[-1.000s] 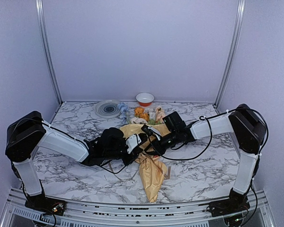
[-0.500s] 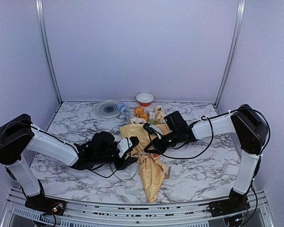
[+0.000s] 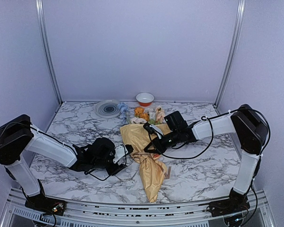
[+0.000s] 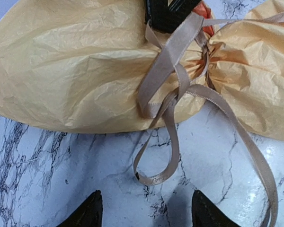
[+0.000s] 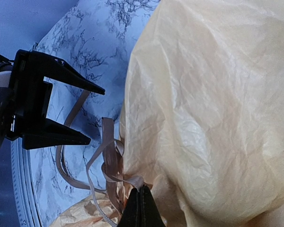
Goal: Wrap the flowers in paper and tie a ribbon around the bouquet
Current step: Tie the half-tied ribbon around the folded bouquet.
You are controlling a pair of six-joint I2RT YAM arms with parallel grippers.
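Note:
The bouquet lies on the marble table as a tan-yellow paper cone, with flowers showing at its far end. The beige ribbon is knotted round the pinched waist, and its loops and tails trail onto the marble. My left gripper is open just left of the knot, with nothing between its fingers. My right gripper is shut on a ribbon strand at the knot, and its black tip rests against the paper. From the top view, the left gripper and right gripper face each other across the cone.
A white bowl with a red rim and a grey round dish stand at the back of the table, behind the flower heads. Black cables hang under both arms. Metal rails run along the near edge.
My left gripper has opened, let go of the ribbon and drawn back to the left, away from the bouquet. The right gripper has stayed shut at the knot.

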